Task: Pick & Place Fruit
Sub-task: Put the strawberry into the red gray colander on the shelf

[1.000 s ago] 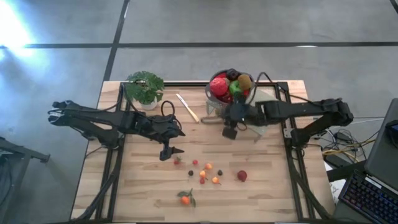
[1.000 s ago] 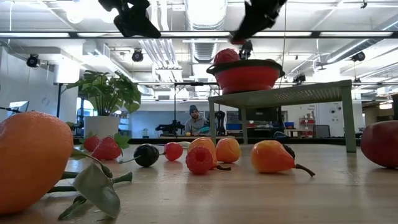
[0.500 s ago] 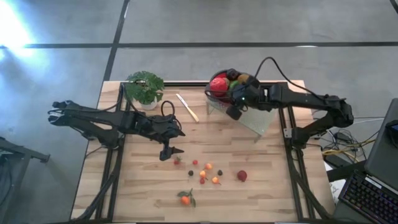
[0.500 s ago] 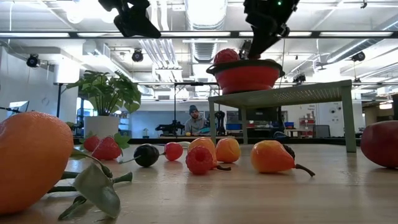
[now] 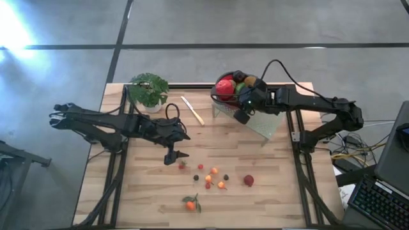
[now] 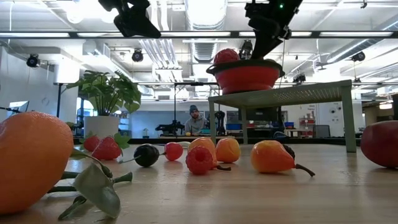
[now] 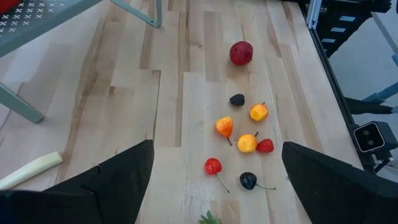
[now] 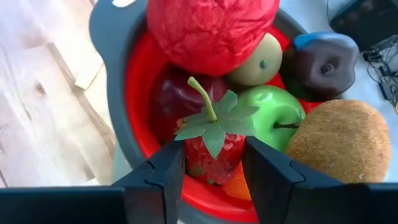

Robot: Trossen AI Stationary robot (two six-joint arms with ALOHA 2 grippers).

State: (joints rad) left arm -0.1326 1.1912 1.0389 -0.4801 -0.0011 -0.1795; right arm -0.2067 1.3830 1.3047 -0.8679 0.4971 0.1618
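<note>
My right gripper (image 5: 242, 116) is over the near rim of the red bowl (image 5: 223, 97), which stands on a pale green mesh stand (image 5: 263, 125), and is shut on a strawberry (image 8: 214, 155). The bowl holds a red apple (image 8: 211, 28), a green apple (image 8: 267, 115), a kiwi (image 8: 333, 140) and a dark plum (image 8: 320, 62). My left gripper (image 5: 174, 156) hovers open above another strawberry (image 5: 182, 164) on the table. Small orange, red and dark berries (image 7: 247, 143), a red apple (image 5: 248, 181) and a leafy tangerine (image 5: 190, 204) lie on the wood. My right gripper pinches the strawberry's red body (image 8: 198, 158), just under its green leafy cap (image 8: 214, 121), between its two fingers (image 8: 163, 177). The fingers come from above, pointing down into the bowl. The berry sits with its stem up; whether it rests on the fruit beneath, I cannot tell.
A potted plant (image 5: 149, 89) stands at the table's far left, and a pale knife (image 5: 192, 110) lies between it and the stand. The low view shows the stand's legs (image 6: 350, 121) and a person far off in the room (image 6: 194, 118).
My right gripper has moved from just in front of the bowl toward the far edge, to the bowl's near rim, carrying the strawberry over the bowl. In the last half second it has barely moved. The left arm has kept still.
</note>
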